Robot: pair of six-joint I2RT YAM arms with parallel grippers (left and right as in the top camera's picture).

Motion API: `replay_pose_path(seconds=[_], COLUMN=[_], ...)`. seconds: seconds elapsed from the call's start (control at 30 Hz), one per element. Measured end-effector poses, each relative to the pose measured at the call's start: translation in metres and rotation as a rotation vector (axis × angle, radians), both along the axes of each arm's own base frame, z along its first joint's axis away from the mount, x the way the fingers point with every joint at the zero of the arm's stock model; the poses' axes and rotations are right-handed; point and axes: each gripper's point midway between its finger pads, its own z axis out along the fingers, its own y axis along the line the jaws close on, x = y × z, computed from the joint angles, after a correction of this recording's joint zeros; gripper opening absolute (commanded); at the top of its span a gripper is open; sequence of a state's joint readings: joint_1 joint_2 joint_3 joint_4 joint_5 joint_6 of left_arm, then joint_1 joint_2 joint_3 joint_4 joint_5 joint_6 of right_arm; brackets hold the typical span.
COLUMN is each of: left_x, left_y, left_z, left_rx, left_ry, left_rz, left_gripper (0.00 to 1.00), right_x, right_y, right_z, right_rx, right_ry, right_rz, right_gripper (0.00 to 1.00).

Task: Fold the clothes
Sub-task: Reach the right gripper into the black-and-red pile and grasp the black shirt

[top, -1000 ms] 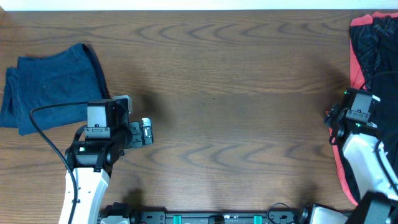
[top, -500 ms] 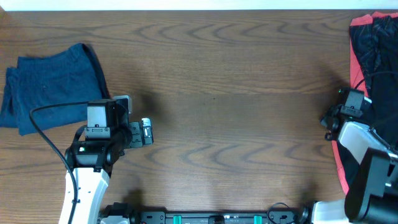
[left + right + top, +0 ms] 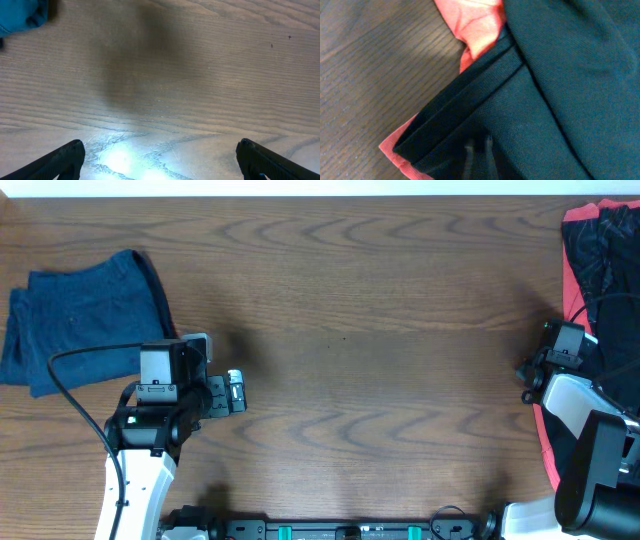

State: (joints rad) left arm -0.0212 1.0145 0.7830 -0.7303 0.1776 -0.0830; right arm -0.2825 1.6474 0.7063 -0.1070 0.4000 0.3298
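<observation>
Your right gripper (image 3: pixel 479 149) just swung closer into red-black garment (image 3: pixel 600 230) at right table edge; claw pressed together on black cloth. Left gripper (image 3: pixel 160 160) unmoved, spread, empty. Blue garment (image 3: pixel 80 310) far left. Dragging garment to centre probably comes next

The cloth (image 3: pixel 70 330) is blue, the garment (image 3: pixel 605 250) red and black, the table (image 3: pixel 380 330) brown wood-grain.

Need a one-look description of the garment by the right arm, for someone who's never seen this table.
On the brown wooden table, go to the far right edge, where the right gripper hangs over cloth. The black garment lies there, with red-pink trim along its edge. The only other clothing, the blue garment at far left, is one plain colour.
</observation>
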Motion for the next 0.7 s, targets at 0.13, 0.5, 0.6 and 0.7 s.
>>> replay_pose_path(seconds=[0.13,0.5,0.6,0.7], left_x=[0.000,0.000,0.000,0.000], left_y=[0.000,0.000,0.000,0.000], left_z=[0.000,0.000,0.000,0.000], left_rx=[0.000,0.000,0.000,0.000], left_ry=[0.000,0.000,0.000,0.000], left_rz=[0.000,0.000,0.000,0.000], left_gripper=[0.98,0.98,0.98,0.98], right_x=[0.001,0.022,0.022,0.021], right_y=[0.000,0.013,0.014,0.015], right_z=[0.000,0.003,0.002,-0.002], right_rx=[0.002,0.075,0.084,0.091], right_ry=[-0.004,-0.097,-0.100,-0.089], right_rz=[0.001,0.052,0.054,0.051], right_gripper=[0.59,0.59,0.59,0.59])
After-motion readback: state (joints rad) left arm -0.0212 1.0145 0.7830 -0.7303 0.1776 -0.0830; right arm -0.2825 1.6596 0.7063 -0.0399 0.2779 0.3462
